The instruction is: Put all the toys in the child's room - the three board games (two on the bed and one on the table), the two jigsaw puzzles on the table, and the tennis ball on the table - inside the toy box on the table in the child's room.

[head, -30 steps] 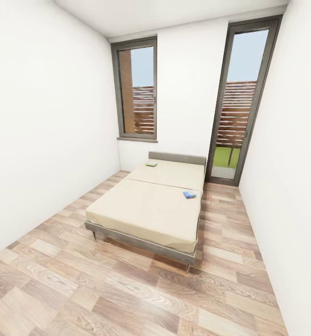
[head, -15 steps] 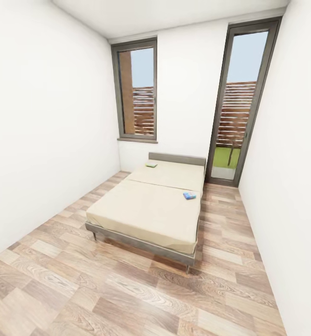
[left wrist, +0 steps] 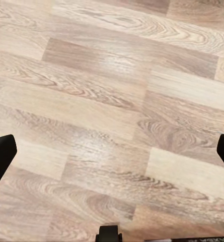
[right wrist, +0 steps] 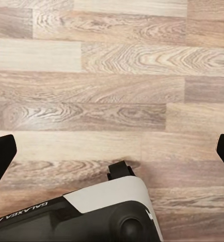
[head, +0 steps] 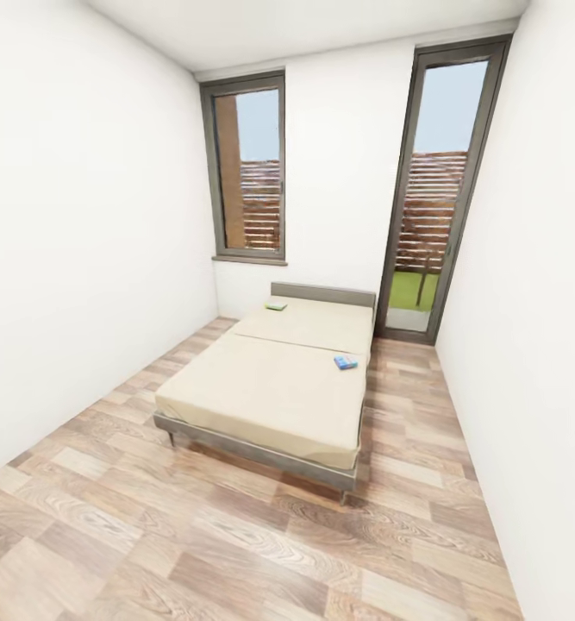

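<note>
— Comparing with a second ago, what has changed?

— Only the camera. The whole head view has slid a little: the bed (head: pixel 270 379) and both windows sit slightly further left than before, and so does the tall glass door (head: pixel 425 190). The two game boxes lie on the same spots of the mattress as before.

— Where are those boxes?

— The green game box (head: pixel 276 306) lies flat at the far left corner of the mattress, just in front of the grey headboard (head: pixel 323 294). The blue game box (head: pixel 346 363) lies flat near the right edge, about halfway down the bed, well apart from the green one.

— Can you read their print?

— No. Both are too small. One is a green and pale patch, the other blue with a touch of red.

— And the claws?

— The left claw (left wrist: pixel 112 156) is spread wide, its two black fingertips (left wrist: pixel 1 154) cut off at opposite edges of its wrist view, with nothing between them but wood-plank floor (left wrist: pixel 112 91). The right claw (right wrist: pixel 112 151) is spread just as wide and holds nothing, its fingertips (right wrist: pixel 1 151) also cropped. Below it a white and dark part of the robot's body (right wrist: pixel 91 212) juts in over the planks, with lettering that is cut off.

— Anything hidden?

— The bed's far right leg is out of sight behind the frame.
</note>
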Available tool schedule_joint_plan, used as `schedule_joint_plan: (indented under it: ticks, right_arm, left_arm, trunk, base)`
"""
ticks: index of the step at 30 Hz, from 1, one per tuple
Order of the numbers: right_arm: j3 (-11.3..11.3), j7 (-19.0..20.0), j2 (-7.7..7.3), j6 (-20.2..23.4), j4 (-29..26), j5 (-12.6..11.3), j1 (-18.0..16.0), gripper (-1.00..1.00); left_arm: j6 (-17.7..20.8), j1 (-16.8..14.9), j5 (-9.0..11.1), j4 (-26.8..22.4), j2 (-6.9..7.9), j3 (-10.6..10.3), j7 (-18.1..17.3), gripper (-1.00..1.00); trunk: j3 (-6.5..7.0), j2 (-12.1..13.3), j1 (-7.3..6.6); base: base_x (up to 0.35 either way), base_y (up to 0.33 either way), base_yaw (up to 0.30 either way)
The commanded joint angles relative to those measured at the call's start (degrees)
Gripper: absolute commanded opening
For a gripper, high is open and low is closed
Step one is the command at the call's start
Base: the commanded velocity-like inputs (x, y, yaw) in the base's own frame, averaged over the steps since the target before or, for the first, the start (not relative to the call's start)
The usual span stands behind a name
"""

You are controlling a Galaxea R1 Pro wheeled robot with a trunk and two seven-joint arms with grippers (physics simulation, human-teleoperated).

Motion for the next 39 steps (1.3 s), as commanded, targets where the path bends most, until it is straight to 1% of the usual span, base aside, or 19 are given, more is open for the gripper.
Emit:
schedule_joint_plan:
  ticks: [1,10,25,28,34,35,39]
  right_arm:
    - [-0.4,-0.1,0.02,0.1,-0.1,0.1,0.0,1.0]
    - [-0.4,-0.1,0.07,-2.6,0.0,0.1,0.0,1.0]
    - [-0.1,0.1,0.36,-3.2,0.0,0.4,0.1,1.0]
    - [0.0,0.1,0.38,-4.0,0.0,0.5,0.3,1.0]
    - [0.1,0.2,0.4,-7.6,1.2,0.5,0.8,1.0]
    - [0.7,0.1,0.4,-8.3,2.6,0.6,0.8,1.0]
    - [1.7,0.1,0.4,-8.7,3.2,0.5,0.9,1.0]
  left_arm:
    - [-0.2,0.0,0.0,0.0,0.03,-0.4,0.1,1.0]
    - [-0.2,0.0,0.0,0.0,-0.03,-0.4,0.1,1.0]
    - [-0.3,0.0,0.0,0.0,-0.35,-0.4,0.2,1.0]
    - [-0.3,0.0,-0.1,0.0,-0.38,-0.4,0.2,1.0]
    - [-0.3,0.0,-0.2,0.0,-0.45,-0.5,0.2,1.0]
    - [-0.3,0.0,-0.3,0.0,-0.48,-0.5,0.2,1.0]
    - [-0.3,0.0,-0.3,0.0,-0.49,-0.5,0.2,1.0]
  trunk:
    - [0.06,0.4,-0.22]
    - [1.29,4.0,-2.19]
    - [3.21,10.0,-5.49]
    - [3.64,11.2,-6.15]
    - [4.66,13.6,-7.47]
    - [4.66,13.6,-7.47]
    - [4.66,13.6,-7.47]
  base:
    - [0.0,0.0,-0.195]
    - [0.0,0.0,-0.228]
    - [0.0,0.0,-0.232]
    - [0.0,0.0,-0.103]
    - [0.0,0.0,-0.028]
    - [0.0,0.0,-0.004]
    - [0.0,0.0,-0.002]
